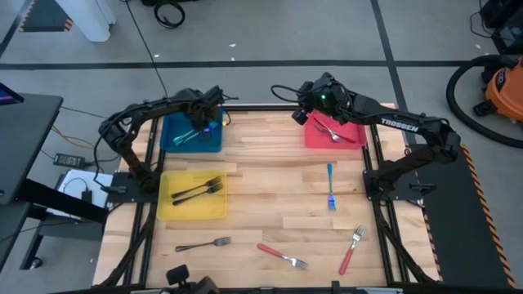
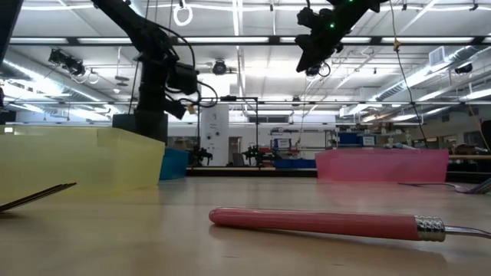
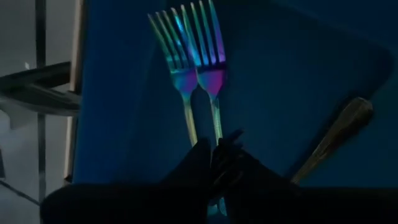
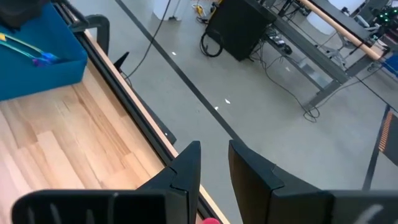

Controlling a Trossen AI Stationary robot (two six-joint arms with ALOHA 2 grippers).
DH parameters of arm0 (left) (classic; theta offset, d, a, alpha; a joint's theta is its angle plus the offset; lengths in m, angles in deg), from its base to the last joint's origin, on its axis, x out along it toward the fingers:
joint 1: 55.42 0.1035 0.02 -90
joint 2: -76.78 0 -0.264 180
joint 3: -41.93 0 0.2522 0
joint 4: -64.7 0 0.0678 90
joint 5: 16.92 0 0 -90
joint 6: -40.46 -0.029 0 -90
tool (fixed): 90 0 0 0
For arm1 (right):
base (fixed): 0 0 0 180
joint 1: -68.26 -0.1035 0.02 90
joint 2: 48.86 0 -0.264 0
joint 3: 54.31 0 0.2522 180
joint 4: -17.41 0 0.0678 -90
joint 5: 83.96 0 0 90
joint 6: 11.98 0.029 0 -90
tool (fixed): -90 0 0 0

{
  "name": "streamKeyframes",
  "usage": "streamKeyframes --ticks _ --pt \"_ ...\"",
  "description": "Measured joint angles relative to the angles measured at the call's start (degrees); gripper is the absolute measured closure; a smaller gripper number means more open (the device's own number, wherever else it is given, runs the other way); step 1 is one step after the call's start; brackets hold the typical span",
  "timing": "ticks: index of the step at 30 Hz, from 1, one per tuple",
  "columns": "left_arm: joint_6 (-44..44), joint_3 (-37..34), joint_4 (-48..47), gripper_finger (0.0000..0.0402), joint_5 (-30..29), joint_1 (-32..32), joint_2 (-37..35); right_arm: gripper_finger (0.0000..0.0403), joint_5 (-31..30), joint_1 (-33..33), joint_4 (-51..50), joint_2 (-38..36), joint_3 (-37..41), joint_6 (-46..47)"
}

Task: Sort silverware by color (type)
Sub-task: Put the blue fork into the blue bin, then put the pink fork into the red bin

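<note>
My left gripper (image 1: 209,122) points down into the blue tray (image 1: 173,144), shut on one of two teal, rainbow-tined forks (image 3: 211,68) that lie side by side on the tray floor. A third handle (image 3: 336,134) lies apart from them in the same tray. My right gripper (image 4: 214,165) hangs open above the far left corner of the red tray (image 1: 353,140), which holds forks (image 1: 331,131). Two black forks (image 1: 198,190) lie in the yellow tray (image 1: 176,211). On the table lie a blue fork (image 1: 330,186), a black fork (image 1: 204,244) and two red forks (image 1: 282,256) (image 1: 351,249). My left gripper pinches the thin handle (image 3: 216,134) of the right-hand teal fork between its two fingers (image 3: 198,163), coming steeply from above. The fork's tines rest on the tray floor next to the other fork. The fingers hide the rest of the handle.
The dark frame rails (image 1: 376,175) run along both sides of the wooden table. The table's middle (image 1: 270,180) is bare wood. In the low view a red fork handle (image 2: 314,222) lies close to the camera.
</note>
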Motion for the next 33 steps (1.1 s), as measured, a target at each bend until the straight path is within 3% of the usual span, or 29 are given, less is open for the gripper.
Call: streamKeyframes --ticks 20,29,33 --pt "-0.21 0.05 6.56 0.0288 -0.11 -2.79 0.66 0.0304 -0.14 -1.11 -5.79 -3.95 0.00 0.22" --pt "1.22 4.75 6.36 0.0287 -0.07 -11.01 0.64 0.0304 0.58 -4.15 -21.52 -6.94 0.00 15.18" --pt "0.60 7.05 6.44 0.0287 -0.05 -15.37 0.64 0.0304 5.24 -5.88 -29.78 -8.39 0.00 24.36"
